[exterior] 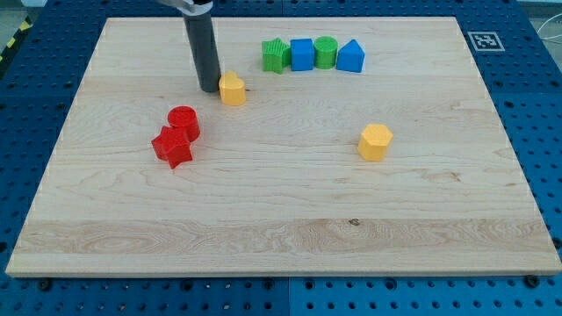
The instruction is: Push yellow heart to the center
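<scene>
Tip: my tip is the blunt lower end of a single dark rod with no jaws to spread or pinch; it rests on the board at the view's upper left, just to the view's left of the yellow heart, touching it or very nearly.
Board: the wooden board fills most of the view, over a blue perforated table.
Top row: a green star-like block, blue cube, green cylinder and blue pointed-top block stand side by side near the view's top edge.
Red pair: a red cylinder touches a red star block at the view's left.
Yellow hexagon block: alone, right of centre.
Yellow heart: up and left of the board's centre, beside my tip.
</scene>
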Robot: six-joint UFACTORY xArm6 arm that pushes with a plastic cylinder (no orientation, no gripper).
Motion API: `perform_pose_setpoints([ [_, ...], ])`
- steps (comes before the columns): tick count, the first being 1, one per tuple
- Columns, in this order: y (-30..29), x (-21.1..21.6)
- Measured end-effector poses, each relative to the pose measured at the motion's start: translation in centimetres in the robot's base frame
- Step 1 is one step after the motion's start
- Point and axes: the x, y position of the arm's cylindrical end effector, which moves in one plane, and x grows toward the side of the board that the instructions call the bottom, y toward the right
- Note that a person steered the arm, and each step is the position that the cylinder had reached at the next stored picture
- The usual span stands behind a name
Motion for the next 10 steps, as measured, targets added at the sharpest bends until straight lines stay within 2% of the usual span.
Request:
perform_pose_setpoints([
  [5,5.9,0.4],
  [10,8.5,7.3],
])
